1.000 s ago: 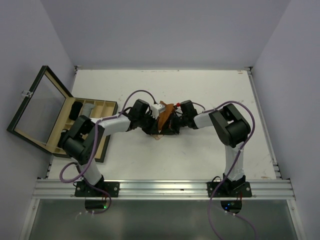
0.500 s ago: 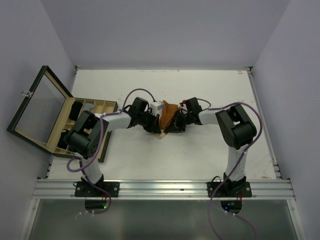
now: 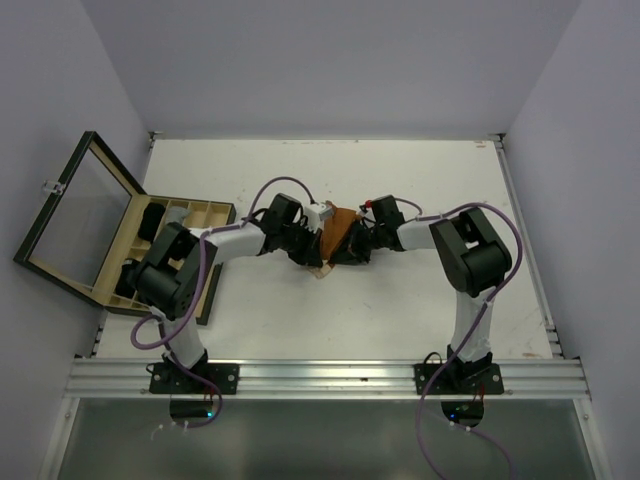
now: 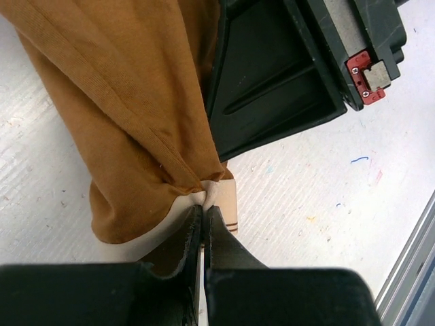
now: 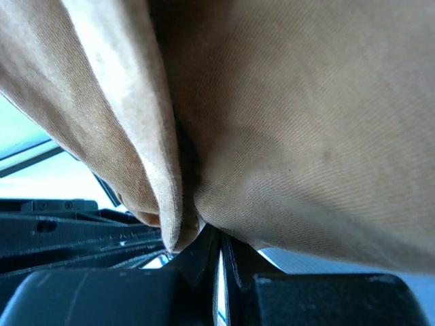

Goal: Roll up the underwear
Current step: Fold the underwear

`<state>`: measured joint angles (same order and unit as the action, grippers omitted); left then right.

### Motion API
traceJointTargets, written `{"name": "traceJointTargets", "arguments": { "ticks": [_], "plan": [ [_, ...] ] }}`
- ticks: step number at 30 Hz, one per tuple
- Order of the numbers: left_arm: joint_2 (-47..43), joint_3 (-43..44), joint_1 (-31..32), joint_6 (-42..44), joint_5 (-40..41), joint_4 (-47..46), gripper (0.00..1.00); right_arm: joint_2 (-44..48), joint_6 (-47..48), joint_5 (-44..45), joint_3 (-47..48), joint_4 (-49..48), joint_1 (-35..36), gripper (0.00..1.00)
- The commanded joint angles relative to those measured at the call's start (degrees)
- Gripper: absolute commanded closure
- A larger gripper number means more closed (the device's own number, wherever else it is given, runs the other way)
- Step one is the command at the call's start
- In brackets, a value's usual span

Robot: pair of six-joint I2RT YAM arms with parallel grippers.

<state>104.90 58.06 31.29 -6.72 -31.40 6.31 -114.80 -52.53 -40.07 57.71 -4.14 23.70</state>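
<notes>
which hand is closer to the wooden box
Left. The left hand pinches the orange underwear on the side facing the box; the right hand grips the cloth's far side, farther from it.

White table (image 3: 400, 310), pale lilac walls (image 3: 330, 60)

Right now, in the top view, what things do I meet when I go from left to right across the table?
Open wooden box → left hand → orange-brown underwear, pinched by both hands → right hand.
</notes>
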Motion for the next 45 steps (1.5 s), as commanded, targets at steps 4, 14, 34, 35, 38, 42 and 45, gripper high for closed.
{"name": "traceJointTargets", "arguments": {
  "ticks": [4,14,34,35,38,42,45],
  "plan": [
    [-2.07,1.53,3.69,0.13,3.45,4.24,1.00,-1.12,-0.20,2.19,-0.94,-0.69,0.55,0.93],
    [-2.77,1.96,3.96,-1.19,3.45,3.27,1.00,-0.51,0.23,2.37,-1.90,-0.17,0.55,0.93],
    [0.21,0.30,3.34,0.04,5.12,3.37,1.00,-0.42,-0.11,1.32,-1.73,-0.17,0.55,0.92],
    [0.65,-0.31,3.34,0.13,5.03,2.93,1.00,-0.33,-0.03,1.31,-1.64,-0.16,0.55,0.92],
    [2.84,-1.64,3.52,0.31,4.50,2.57,1.00,0.28,1.64,1.31,-0.07,0.80,0.38,0.87],
    [6.01,-2.43,2.64,-1.88,4.42,2.05,1.00,2.30,7.87,2.01,4.93,8.51,-1.46,0.74],
    [7.59,-1.81,0.88,-1.46,4.85,2.57,1.00,5.46,15.77,3.16,8.11,16.61,-4.79,0.73]
  ]
}}
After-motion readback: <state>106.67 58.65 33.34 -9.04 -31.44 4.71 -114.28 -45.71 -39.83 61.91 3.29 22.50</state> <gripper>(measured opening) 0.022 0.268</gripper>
